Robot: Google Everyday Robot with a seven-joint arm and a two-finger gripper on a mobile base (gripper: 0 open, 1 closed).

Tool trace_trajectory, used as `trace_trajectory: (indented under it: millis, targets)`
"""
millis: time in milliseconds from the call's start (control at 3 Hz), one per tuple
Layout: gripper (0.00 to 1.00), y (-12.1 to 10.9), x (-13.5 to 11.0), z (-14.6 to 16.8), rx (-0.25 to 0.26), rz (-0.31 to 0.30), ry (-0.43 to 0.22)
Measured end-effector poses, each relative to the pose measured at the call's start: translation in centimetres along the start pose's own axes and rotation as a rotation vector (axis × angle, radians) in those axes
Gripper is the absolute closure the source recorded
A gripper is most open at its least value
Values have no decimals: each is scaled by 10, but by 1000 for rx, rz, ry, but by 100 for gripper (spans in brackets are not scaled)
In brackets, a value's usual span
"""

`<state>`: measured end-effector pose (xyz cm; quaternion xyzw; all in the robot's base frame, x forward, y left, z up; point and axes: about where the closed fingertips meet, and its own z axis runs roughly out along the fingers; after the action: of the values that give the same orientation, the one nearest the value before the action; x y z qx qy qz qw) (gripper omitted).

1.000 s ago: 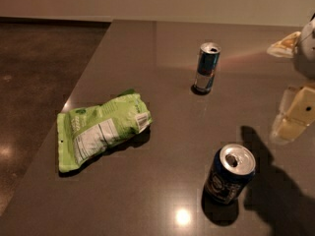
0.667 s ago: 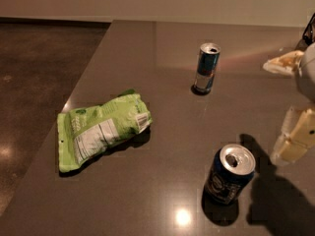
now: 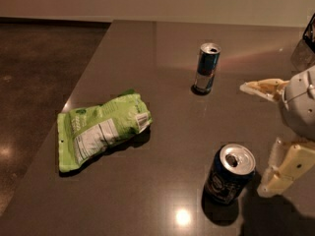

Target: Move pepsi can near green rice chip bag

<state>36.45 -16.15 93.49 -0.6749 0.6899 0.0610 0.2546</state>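
The pepsi can (image 3: 229, 175) stands upright on the dark table near the front right; it is wide and navy with a silver top. The green rice chip bag (image 3: 101, 130) lies flat at the table's left side, label up, well apart from the can. My gripper (image 3: 255, 138) comes in from the right edge, open and empty. Its upper finger (image 3: 263, 88) points left above the can. Its lower finger (image 3: 284, 171) hangs just right of the can, close to it but apart.
A slimmer blue-and-silver can (image 3: 206, 68) stands upright further back, behind the pepsi can. The table's left edge (image 3: 74, 95) runs diagonally, with dark floor beyond it. A wall runs along the back.
My gripper has moved left and a little down, closer to the pepsi can. The cans and the bag have not moved.
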Motion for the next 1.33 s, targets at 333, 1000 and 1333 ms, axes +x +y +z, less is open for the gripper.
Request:
trace_trajectory:
  millis: [333,1000,1333]
  targets:
    - [0,19,-13,14,-59,-47,-21]
    - [16,39,-22,33,-147,-71,-39]
    - [47,41,-25,36,-167,-69,-45]
